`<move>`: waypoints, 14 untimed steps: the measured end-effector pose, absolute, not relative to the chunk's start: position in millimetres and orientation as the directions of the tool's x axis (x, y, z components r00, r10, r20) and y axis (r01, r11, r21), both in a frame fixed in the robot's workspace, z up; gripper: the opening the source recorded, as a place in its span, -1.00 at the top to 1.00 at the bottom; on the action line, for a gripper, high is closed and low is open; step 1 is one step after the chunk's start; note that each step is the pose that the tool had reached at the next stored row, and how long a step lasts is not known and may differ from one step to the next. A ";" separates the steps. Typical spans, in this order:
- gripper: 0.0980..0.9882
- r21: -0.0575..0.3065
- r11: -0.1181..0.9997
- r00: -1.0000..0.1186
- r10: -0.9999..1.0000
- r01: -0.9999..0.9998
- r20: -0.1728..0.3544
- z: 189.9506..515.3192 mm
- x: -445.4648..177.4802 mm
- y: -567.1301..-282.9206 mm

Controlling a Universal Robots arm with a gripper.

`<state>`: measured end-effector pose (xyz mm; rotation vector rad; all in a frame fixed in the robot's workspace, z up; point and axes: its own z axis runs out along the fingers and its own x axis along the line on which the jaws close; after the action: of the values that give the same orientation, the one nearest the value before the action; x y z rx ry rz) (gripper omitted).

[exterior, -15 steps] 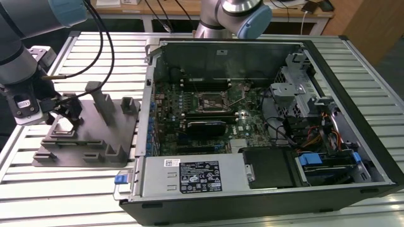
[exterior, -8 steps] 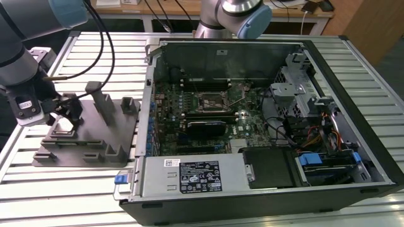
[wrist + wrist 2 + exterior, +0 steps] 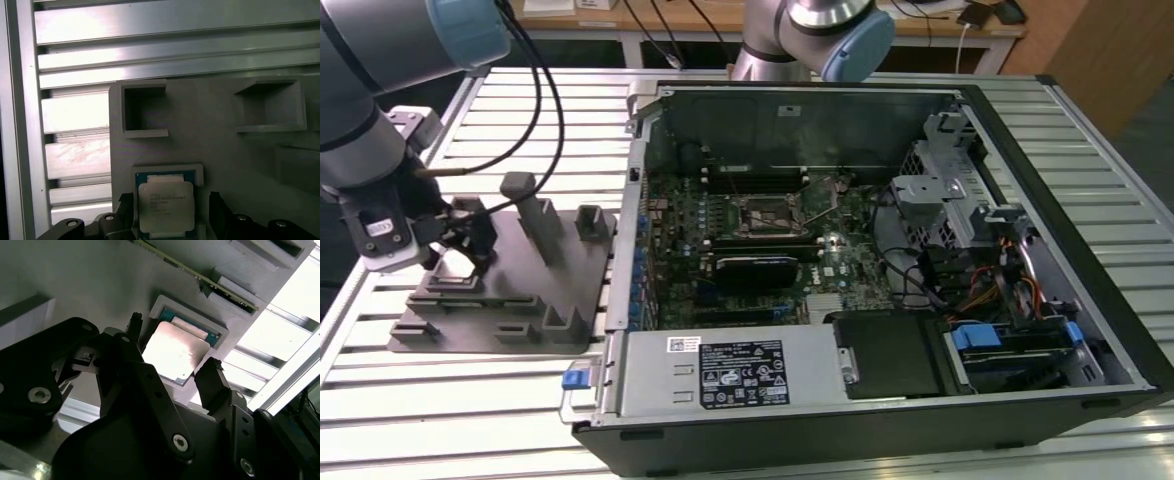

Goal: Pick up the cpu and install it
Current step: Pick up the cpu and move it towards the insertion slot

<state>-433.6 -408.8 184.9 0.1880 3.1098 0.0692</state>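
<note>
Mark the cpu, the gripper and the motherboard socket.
cpu (image 3: pixel 165 206): first wrist view, centre of its silver top.
gripper (image 3: pixel 173 342): second wrist view, midway between its fingertips, which stand on either side of the chip.
motherboard socket (image 3: pixel 767 213): exterior view, middle of its square frame.

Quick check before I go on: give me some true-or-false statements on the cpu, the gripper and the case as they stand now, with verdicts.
1. The cpu lies in a recess of the grey holder. True.
2. The gripper is shut on the cpu. False: its fingers stand open on either side of it.
3. The gripper is inside the computer case. False: it is over the holder, to the exterior view's left of the case.
4. The case lies open. True.
</note>
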 end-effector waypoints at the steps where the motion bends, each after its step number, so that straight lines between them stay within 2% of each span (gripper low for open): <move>1: -0.37 0.046 0.992 -0.992 0.121 0.120 -0.023 184.4 -433.6 -408.8; 14: -0.37 0.046 0.992 -0.992 0.121 0.120 -0.023 182.3 -434.6 -406.4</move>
<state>-434.6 -406.4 182.3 0.1879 3.1098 0.0692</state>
